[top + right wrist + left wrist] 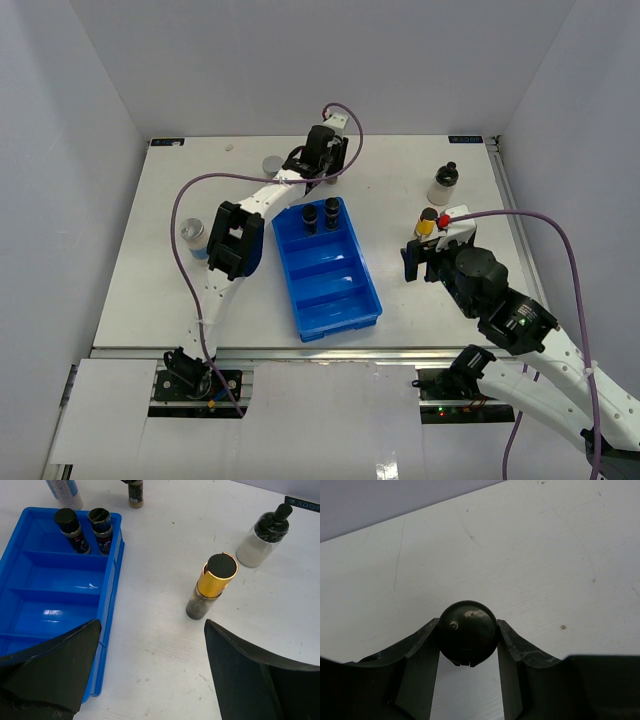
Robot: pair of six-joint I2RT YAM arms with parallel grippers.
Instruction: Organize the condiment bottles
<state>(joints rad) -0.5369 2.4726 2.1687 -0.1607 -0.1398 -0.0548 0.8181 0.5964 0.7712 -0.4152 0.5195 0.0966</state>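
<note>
Spice jar (467,627), black-capped: rigid, probably light and smooth-sided; left gripper (468,647) clamped at cap level, a sound hold; right gripper (151,630) spread wide, empty.

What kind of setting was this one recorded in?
Most likely a lab robot test cell rather than a kitchen: a white table boxed in by plain pale walls, a left arm and right arm bolted at its near edge, and condiment bottles staged in and around a blue tray.
</note>
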